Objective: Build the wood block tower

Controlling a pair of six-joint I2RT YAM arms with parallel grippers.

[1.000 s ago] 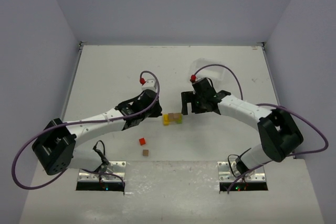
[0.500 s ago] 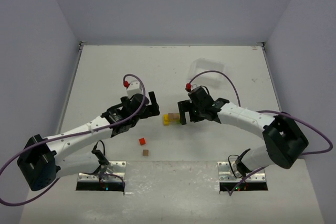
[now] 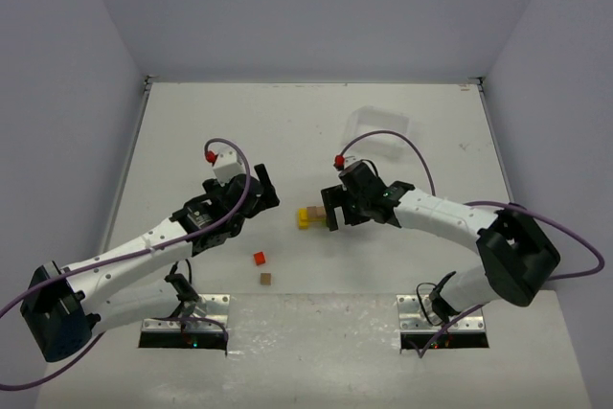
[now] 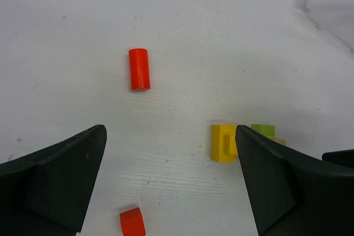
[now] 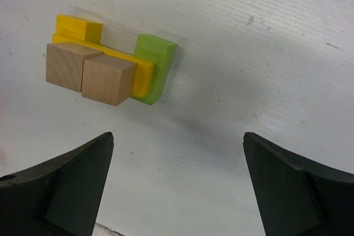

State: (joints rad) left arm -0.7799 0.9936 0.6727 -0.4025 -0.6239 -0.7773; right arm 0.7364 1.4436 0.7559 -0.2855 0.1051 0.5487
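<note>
Between placements, I'd say — left end effector (image 4: 171, 156) and right end effector (image 5: 178, 178) gape empty beside the wood block tower (image 5: 105, 70); the red cube (image 4: 133, 222) nearby wants grasping next.

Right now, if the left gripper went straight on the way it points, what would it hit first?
Probably bare table: the open left gripper aims between the orange cylinder and the yellow block, touching neither, though depth is unclear.
</note>
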